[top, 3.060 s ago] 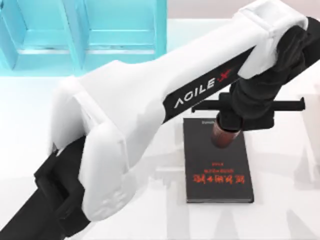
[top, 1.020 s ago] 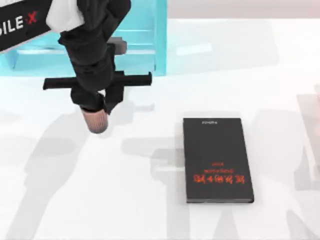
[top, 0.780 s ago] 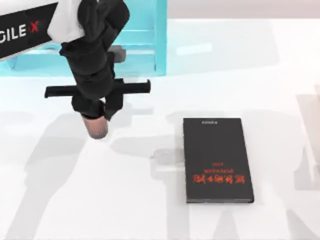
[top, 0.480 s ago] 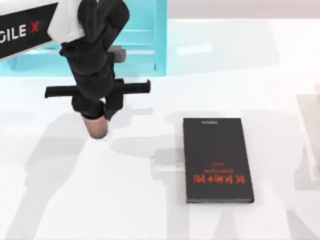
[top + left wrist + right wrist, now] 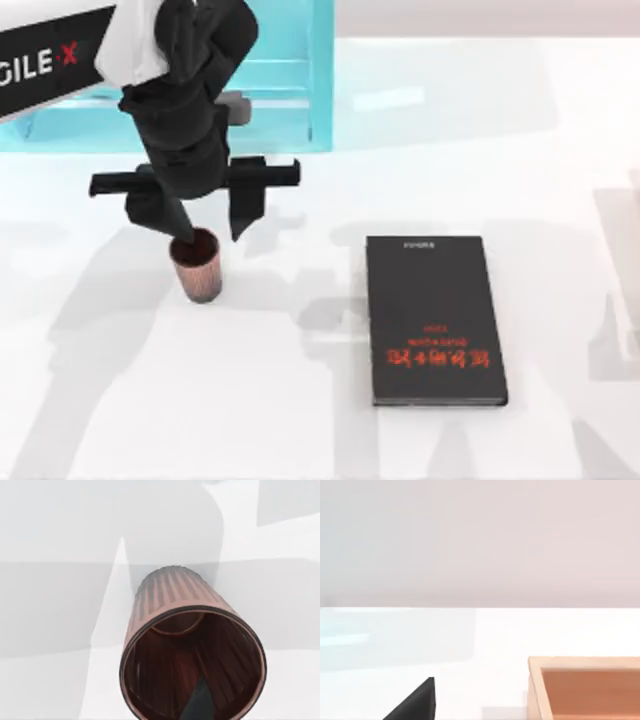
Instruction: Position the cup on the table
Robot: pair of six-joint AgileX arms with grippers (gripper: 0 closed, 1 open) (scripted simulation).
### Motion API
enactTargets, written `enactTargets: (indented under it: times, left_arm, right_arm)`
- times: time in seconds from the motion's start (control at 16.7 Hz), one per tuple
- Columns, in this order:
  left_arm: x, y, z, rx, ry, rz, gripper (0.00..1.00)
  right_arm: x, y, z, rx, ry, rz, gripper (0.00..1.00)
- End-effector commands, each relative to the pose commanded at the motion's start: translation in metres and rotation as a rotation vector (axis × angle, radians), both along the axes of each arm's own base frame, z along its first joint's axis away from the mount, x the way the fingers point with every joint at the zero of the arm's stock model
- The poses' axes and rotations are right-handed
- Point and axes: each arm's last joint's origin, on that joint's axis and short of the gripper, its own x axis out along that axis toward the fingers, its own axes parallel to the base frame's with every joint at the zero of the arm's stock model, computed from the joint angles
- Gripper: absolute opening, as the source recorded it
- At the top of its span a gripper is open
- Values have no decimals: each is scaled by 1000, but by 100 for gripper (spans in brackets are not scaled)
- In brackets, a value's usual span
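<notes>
Reddish-brown and ribbed, the small tapered cup [image 5: 197, 265] stands upright on the glossy white table [image 5: 300, 420], left of the black book [image 5: 435, 318]. The left gripper [image 5: 210, 232] hangs above it with fingers spread, one finger [image 5: 199, 704] dipping inside its rim.

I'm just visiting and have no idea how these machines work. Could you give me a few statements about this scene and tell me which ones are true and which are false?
1. The cup stands upright on the table. True.
2. The cup sits on top of the black book. False: it stands on the bare white surface, well to the left of the book.
3. The left gripper is directly above the cup with its fingers spread. True.
4. The book's red lettering is near its edge closest to the turquoise shelf unit. False: the lettering is near the far edge from the shelf.
5. The cup is lying on its side. False: its dark opening faces up.
</notes>
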Motion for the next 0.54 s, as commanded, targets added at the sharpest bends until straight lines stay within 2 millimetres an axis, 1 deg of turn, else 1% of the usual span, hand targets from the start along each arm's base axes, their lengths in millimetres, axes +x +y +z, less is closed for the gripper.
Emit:
enactTargets:
  times: [0.18,0.24,0.54]
  left_arm:
    - [0,0,0,0,0,0,98]
    - [0,0,0,0,0,0,100]
    - [0,0,0,0,0,0,100]
  right_arm:
    - [0,0,0,0,0,0,100]
    - [0,0,0,0,0,0,100]
    - [0,0,0,0,0,0,100]
